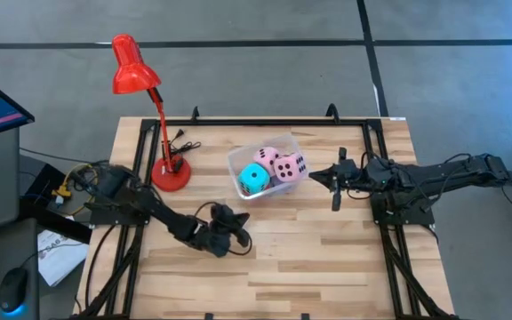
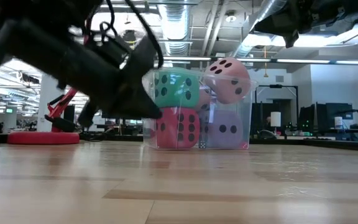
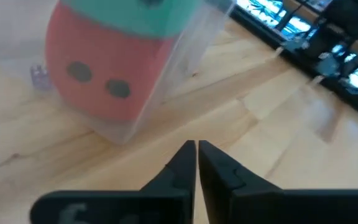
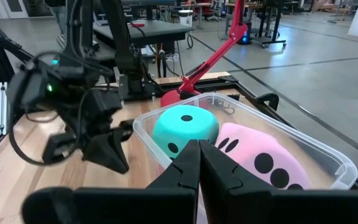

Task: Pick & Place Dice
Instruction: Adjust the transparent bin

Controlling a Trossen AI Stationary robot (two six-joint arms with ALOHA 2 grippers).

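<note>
Wooden table (image 1: 309, 258), left gripper (image 3: 196, 148) closed empty, red die (image 2: 178, 128) seemingly low-view only

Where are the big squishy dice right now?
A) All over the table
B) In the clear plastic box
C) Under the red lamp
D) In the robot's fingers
B: the cyan die and pink dice sit inside the clear plastic box, and the low view shows the red die and lavender die in it too.

Left gripper (image 3: 196, 148) and right gripper (image 4: 199, 149), fingers together.
</note>
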